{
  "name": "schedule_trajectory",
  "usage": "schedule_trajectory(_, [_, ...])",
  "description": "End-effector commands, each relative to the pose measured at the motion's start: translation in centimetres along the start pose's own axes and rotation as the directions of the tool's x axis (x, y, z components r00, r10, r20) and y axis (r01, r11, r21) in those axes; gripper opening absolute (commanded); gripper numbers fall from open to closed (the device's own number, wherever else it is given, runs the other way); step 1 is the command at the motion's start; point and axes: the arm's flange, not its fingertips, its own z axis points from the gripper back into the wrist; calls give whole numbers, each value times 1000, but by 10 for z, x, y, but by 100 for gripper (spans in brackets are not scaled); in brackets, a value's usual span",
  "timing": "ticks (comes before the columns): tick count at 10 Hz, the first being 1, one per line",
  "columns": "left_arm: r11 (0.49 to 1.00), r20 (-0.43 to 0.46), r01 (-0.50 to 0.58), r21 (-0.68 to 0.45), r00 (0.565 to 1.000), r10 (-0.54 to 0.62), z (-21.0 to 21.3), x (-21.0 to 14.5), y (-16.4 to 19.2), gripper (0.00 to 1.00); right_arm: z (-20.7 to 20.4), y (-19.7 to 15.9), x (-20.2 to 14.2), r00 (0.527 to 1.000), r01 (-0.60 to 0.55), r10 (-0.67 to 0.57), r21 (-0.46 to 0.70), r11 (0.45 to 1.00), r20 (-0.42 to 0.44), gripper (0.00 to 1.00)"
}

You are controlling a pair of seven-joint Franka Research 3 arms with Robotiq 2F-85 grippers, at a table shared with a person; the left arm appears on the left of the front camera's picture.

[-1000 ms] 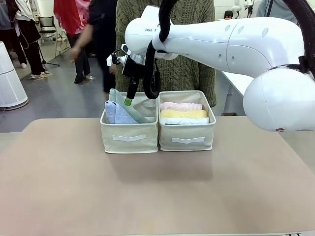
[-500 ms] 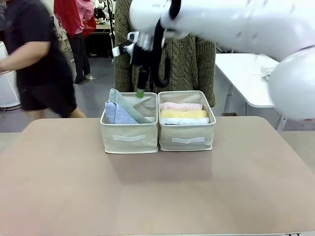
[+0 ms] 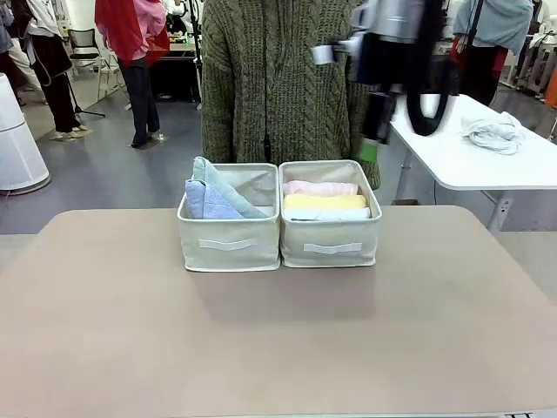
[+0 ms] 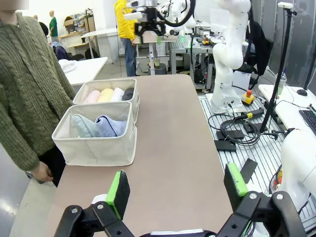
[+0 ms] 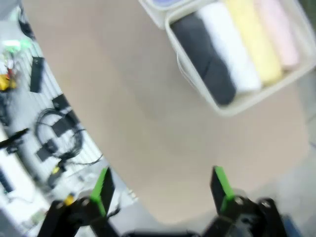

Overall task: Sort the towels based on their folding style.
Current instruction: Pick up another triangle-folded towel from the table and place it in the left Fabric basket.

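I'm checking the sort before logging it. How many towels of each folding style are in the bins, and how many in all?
Rolled towels: 4 (dark grey, white, yellow, pink), all in one bin.
Cone-fold towels: 2 (light blue, grey-blue), both in the other bin.
Total: 6 towels.

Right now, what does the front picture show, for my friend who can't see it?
Two beige bins sit side by side on a table: cone-folded blue towels left, rolled towels right. A person in a green sweater stands behind.
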Motion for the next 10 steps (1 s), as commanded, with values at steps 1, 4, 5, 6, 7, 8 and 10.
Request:
schedule_trajectory(1, [1000, -2, 4, 4, 1000, -4, 2, 2, -2, 100, -18, 15, -36, 994, 97, -95, -43, 994, 50, 100])
schedule_trajectory(4, [1000, -2, 4, 4, 1000, -4, 2, 2, -2, 100, -6, 8, -54, 996, 84, -84, -19, 996, 25, 100])
schedule_trajectory(5, [1000, -2, 4, 4, 1000, -4, 2, 2, -2, 100, -6, 8, -54, 996, 84, -84, -19, 996, 25, 100])
schedule_trajectory(6, [1000, -2, 4, 4, 1000, -4, 2, 2, -2, 100, -6, 8, -54, 996, 84, -84, -19, 996, 25, 100])
schedule_trajectory(7, [1000, -2, 4, 4, 1000, -4, 2, 2, -2, 100, -6, 8, -54, 996, 84, -84, -19, 996, 25, 100])
schedule_trajectory(8, [1000, -2, 4, 4, 1000, -4, 2, 2, -2, 100, -6, 8, -54, 996, 84, -84, -19, 996, 25, 100])
schedule_trajectory(10, [1000, -2, 4, 4, 1000, -4, 2, 2, -2, 100, -6, 8, -54, 996, 84, -84, -19, 996, 25, 100])
